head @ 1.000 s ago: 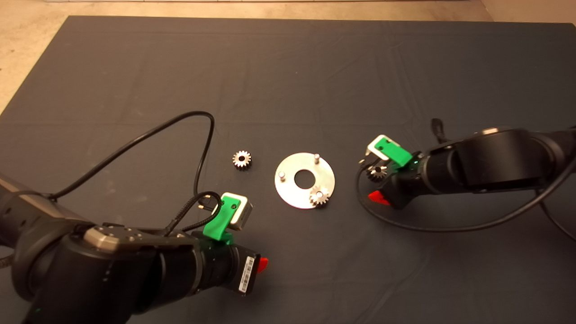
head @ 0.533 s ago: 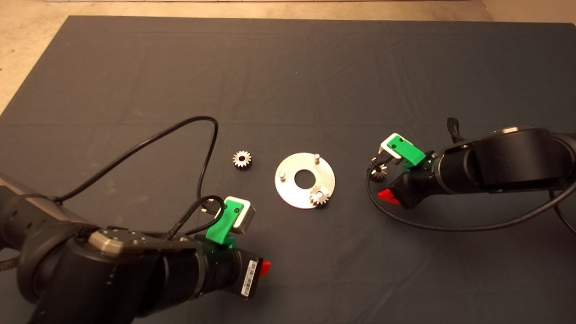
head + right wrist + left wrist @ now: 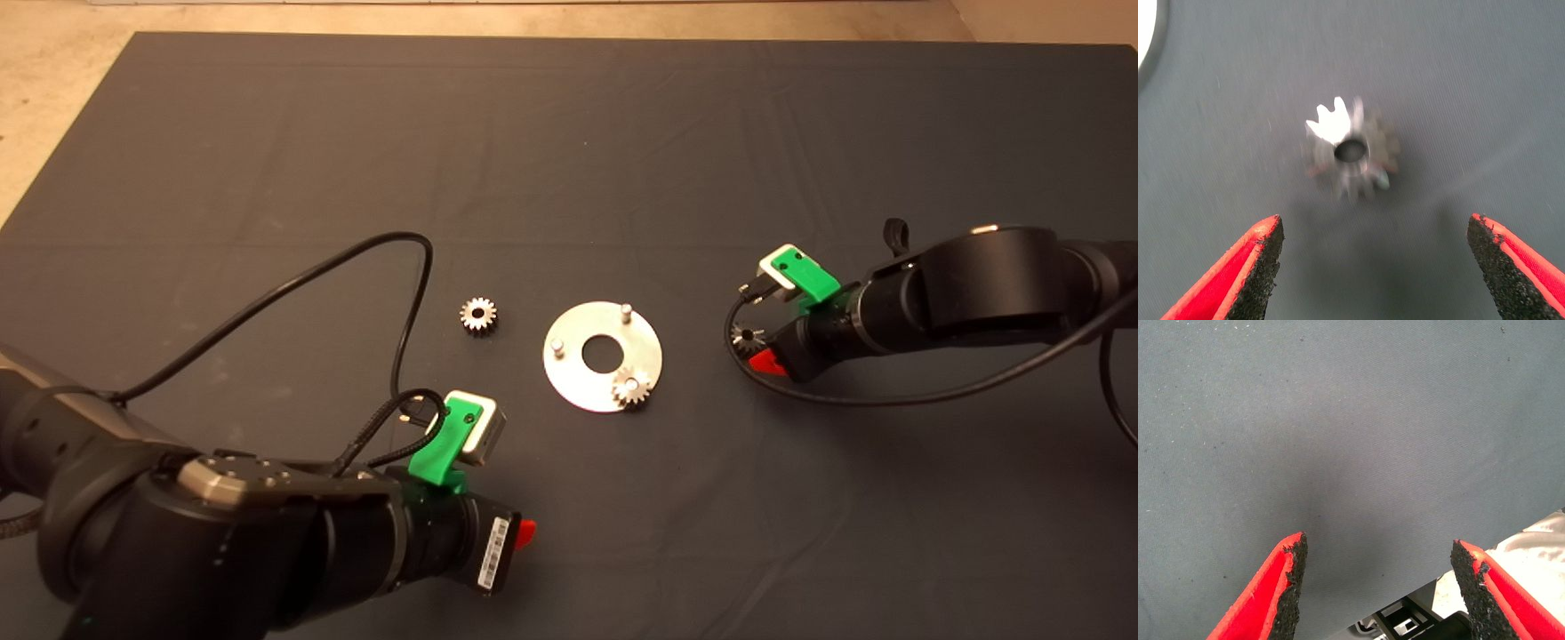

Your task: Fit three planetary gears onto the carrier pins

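Planetary gears (image 3: 630, 388): one seated on carrier pins (image 3: 626, 311). My right gripper (image 3: 1375, 270), open, hovers near gear (image 3: 1350, 155); still ungrasped. Left gripper (image 3: 1377, 577) released, idle.

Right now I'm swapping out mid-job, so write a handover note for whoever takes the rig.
Left claw: open, idle over bare mat near the front.
Right claw: open, poised at the loose steel spur gear on the mat right of the round silver carrier plate.
Done: one toothed gear seated on its pin.
Left: two bare pins; second loose gear lies left of the plate.
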You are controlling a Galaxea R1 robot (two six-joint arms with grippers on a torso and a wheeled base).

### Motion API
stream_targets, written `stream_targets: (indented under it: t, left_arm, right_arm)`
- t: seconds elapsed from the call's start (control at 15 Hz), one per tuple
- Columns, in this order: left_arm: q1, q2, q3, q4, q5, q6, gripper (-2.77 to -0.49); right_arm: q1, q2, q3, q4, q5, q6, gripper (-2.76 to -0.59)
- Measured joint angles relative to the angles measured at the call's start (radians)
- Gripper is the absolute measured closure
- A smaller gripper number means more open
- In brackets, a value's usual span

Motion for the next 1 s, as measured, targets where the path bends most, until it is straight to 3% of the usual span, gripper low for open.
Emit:
stream_targets:
  t: [0.13,0.67,1.0]
  left_arm:
    - [0.0,0.0,0.0,0.0,0.0,0.0,-1.49]
    - [0.0,0.0,0.0,0.0,0.0,0.0,-1.49]
    - [0.016,0.0,0.0,0.004,0.0,0.0,-1.49]
  right_arm:
    - [0.0,0.002,-0.01,0.015,0.044,0.002,-2.02]
    - [-0.001,0.031,-0.038,0.028,0.053,0.002,-2.02]
    - [-0.001,0.031,-0.081,0.029,0.053,-0.001,-2.02]
